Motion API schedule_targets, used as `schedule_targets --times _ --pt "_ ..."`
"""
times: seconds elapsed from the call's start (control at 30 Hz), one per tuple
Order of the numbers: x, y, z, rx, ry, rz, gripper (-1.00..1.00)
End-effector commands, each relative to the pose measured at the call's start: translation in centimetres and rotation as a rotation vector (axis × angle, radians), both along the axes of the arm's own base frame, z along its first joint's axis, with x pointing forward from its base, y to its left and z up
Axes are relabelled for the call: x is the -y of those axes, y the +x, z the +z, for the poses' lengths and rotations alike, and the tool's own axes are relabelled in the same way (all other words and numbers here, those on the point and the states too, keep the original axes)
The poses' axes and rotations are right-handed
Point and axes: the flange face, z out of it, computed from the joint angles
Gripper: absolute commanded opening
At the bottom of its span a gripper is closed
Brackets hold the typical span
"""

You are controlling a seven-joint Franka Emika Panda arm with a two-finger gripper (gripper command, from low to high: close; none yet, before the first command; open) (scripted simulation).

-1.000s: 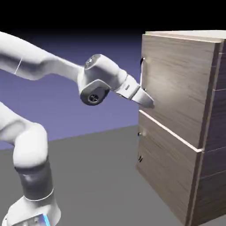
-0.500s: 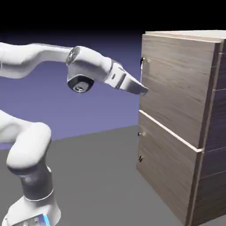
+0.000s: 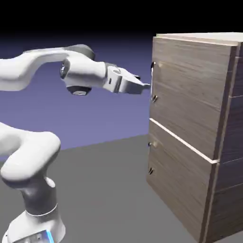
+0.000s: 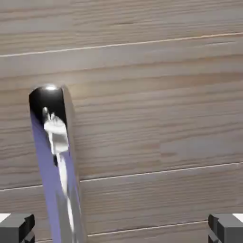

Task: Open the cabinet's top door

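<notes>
Wide-open jaws (image 4: 121, 228) near the top door's handle (image 4: 57, 161), apparently lining up; next, straddle it, though depth is unclear.

Handle (image 4: 56, 166) — lower end cut off by the hand view's edge.

Simulated robot scene, plain blue-violet backdrop (image 3: 104, 114)
</notes>
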Motion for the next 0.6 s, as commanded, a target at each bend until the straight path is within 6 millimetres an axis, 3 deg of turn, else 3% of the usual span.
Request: schedule_targets --times 0.0,0.43,0.57 --pt "-0.3 0.0 -0.2 0.015 -0.005 0.000 0.00" --pt "-3.3 1.6 -3.8 0.188 -0.094 -0.005 0.00" --pt "-3.1 5.5 -3.7 0.188 -0.095 -0.006 0.00"
